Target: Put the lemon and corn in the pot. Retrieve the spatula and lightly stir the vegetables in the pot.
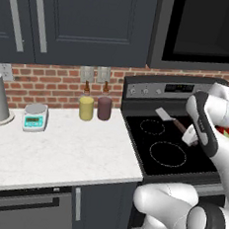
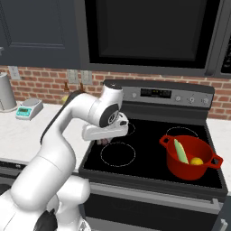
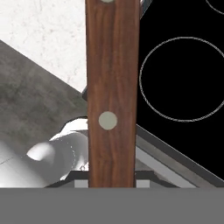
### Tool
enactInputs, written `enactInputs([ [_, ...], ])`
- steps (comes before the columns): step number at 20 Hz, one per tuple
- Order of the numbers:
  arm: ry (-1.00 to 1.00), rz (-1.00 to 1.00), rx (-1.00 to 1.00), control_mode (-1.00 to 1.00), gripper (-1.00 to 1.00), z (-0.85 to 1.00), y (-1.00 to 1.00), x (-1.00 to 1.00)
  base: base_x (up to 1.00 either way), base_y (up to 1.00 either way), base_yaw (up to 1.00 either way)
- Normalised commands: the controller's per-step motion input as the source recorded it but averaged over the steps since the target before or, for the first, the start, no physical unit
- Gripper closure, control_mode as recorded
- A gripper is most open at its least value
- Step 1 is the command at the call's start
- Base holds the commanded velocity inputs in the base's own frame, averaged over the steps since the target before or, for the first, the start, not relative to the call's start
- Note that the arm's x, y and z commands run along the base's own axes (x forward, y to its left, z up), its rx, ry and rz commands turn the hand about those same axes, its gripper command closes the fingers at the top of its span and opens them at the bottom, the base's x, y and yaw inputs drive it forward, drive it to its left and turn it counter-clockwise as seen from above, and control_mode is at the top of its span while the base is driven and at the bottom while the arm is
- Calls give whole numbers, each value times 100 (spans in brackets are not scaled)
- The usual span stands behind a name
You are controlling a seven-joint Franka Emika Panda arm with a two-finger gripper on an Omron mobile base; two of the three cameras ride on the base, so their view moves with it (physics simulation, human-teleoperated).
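Gripper [image 1: 189, 137] clamps the spatula [image 1: 165, 116] handle above the stove [image 1: 172, 156]; grip looks shallow, so stirring the pot [image 2: 189, 157] could twist it loose.

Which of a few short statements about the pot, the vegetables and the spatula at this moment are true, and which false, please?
1. The lemon and corn lie in the red pot. True.
2. The gripper is shut on the spatula. True.
3. The spatula's head is inside the pot. False: it is over the left of the stove, away from the pot.
4. The pot stands on the white counter. False: it is on the stove.
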Motion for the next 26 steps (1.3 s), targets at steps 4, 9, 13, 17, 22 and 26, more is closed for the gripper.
enactInputs([
  [4, -1, 13, 0, -100, 100, 34, -27, 5, 0, 0, 0],
  [9, 0, 0, -2, -100, 100, 50, -67, -6, 0, 0, 0],
  [13, 0, -7, -4, -100, 100, 43, -66, -4, 0, 0, 0],
  [17, 0, -12, -13, -100, 100, 27, -70, 0, 0, 0, 0],
  [22, 0, -13, -18, -100, 100, 6, -64, 0, 0, 0, 0],
  [26, -6, -5, -18, -100, 100, 0, -67, 0, 0, 0, 0],
])
